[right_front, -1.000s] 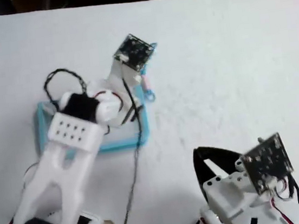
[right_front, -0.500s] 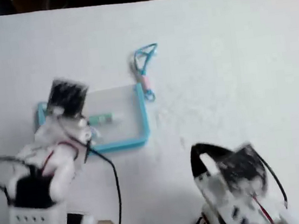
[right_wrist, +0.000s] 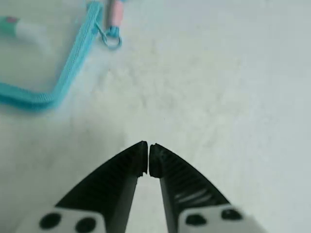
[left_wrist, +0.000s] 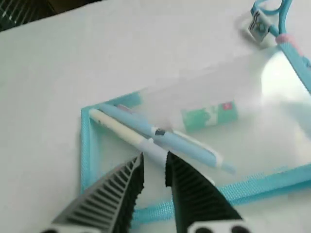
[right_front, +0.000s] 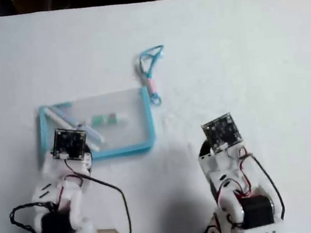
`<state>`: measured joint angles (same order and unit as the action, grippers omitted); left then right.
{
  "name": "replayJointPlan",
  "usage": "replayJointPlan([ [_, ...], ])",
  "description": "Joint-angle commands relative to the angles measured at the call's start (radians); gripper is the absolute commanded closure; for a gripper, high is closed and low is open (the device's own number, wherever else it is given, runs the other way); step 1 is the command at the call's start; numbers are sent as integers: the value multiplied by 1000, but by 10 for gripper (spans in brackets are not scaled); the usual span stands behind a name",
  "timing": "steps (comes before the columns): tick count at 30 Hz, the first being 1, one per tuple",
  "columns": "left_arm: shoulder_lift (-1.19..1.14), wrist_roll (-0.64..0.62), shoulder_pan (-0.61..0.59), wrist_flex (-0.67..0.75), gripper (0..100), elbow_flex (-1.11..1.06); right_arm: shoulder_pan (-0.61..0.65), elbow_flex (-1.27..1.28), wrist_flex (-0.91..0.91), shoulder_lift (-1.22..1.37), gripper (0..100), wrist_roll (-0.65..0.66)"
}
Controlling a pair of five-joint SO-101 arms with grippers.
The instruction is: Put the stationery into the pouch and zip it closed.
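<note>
1. High view: I have the pouch (right_front: 148, 114) lying flat on the counter (right_front: 250, 53), toward 9 o'clock of centre. Its strap (right_front: 150, 60) trails off the corner at 1 o'clock.
2. The pens (left_wrist: 165, 137), 2 of them, and a small green stick (left_wrist: 210, 116) seem to lie under the clear face, so I judge the filling done. I cannot tell whether the zip is fully shut.
3. My left tool (left_wrist: 154, 162) hangs over the pouch's 7 o'clock corner, jaws parted by a slim gap and gripping nothing.
4. My right tool (right_wrist: 148, 158) sits over bare counter at 4 o'clock of the pouch, well apart from it. Its jaws are pressed together and it is empty.
5. I take the step in hand to be the zip. To do it well I would first check the zip line from the left wrist view before committing either arm.
6. If it needs closing, I would open the right tool wide, approach the pink tab (right_front: 150, 86) at the pouch's 1 o'clock corner, and pinch the tab itself, not the loose strap.
7. I would press the left tool down on the blue trim at the far end so the pouch cannot slide.
8. The pull should run low and straight along the trim. The risks I expect are lifting the pouch or snagging the clear film.
</note>
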<state>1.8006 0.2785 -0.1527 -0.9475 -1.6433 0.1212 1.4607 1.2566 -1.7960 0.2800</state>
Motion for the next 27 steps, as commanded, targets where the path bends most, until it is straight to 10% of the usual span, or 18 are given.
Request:
replayJointPlan([
  [1,12,5,-8,17,880,-38,-16,98,-22,-4,981,8],
  [12,10,14,-10,-101,884,-52,-39,229,-35,-4,981,-539],
  [27,10,14,-2,-106,972,-51,-27,230,25,-4,981,-549],
])
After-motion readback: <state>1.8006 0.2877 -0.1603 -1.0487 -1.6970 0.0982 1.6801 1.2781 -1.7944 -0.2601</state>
